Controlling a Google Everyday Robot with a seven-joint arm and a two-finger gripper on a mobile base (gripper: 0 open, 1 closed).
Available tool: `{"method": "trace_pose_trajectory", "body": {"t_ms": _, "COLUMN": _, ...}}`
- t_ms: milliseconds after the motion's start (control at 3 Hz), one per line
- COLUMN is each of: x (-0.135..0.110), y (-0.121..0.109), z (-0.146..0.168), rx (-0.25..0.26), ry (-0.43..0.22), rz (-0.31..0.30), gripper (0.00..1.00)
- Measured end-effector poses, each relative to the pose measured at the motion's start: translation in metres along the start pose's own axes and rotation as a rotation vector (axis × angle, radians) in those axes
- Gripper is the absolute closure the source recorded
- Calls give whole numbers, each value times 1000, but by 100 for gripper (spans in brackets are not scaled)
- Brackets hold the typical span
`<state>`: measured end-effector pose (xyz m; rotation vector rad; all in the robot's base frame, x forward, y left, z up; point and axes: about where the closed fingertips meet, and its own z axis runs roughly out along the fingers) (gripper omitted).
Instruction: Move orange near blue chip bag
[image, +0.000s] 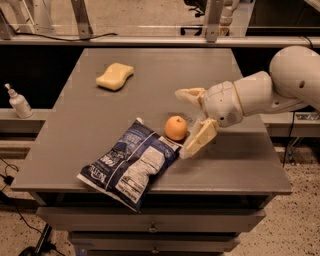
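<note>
The orange (176, 128) sits on the grey table (150, 75), touching or almost touching the upper right corner of the blue chip bag (129, 163). The bag lies flat near the table's front edge, its lower end hanging slightly over. My gripper (184, 121) is open, just right of the orange. One finger (189, 94) is behind the orange and the other finger (199, 138) is in front and to its right. Neither finger holds the fruit. The white arm reaches in from the right.
A pale yellow sponge (115, 76) lies at the table's back left. A small white pump bottle (19, 102) stands on a shelf left of the table. Drawers sit under the table's front edge (150, 227).
</note>
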<state>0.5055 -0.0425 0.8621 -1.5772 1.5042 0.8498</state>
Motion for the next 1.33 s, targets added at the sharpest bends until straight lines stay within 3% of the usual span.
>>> {"method": "trace_pose_trajectory", "body": {"t_ms": 333, "x": 0, "y": -10, "z": -18, "rx": 32, "ry": 14, "rz": -4, "gripper": 0}}
{"method": "trace_pose_trajectory", "body": {"t_ms": 667, "x": -4, "y": -27, "z": -67, "rx": 118, "ry": 47, "rz": -31, "gripper": 0}}
{"method": "trace_pose_trajectory", "body": {"t_ms": 1333, "x": -25, "y": -47, "z": -198, "rx": 276, "ry": 176, "rz": -89, "gripper": 0}}
